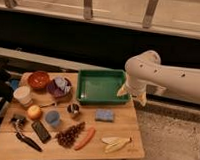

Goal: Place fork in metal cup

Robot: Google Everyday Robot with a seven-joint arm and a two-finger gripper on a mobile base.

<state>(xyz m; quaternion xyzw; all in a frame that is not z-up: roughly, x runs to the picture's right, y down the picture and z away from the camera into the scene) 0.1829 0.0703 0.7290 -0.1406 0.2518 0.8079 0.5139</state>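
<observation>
Wooden table, seen from above and in front. White arm reaches in from the right. Gripper hangs at the back right corner of the table, just outside the right rim of the green tray. Its two yellowish fingers are spread apart, nothing between them, touching nothing I can make out. Tray sits at the back edge, right of centre. Metal cup stands upright near the table's middle, just in front of the tray's front left corner, well apart from the gripper. Fork shows only as a thin pale streak lying flat on the table left of the metal cup, between it and the orange fruit; cannot tell whether it touches either. Back left: red bowl, with the purple bowl beside it holding something pale. White paper cup near the left edge. Blue cup in front of the fork. Blue sponge right of the metal cup. Along the front edge, from the left: black-handled tool, black block, dark cluster, carrot, pale peel.
</observation>
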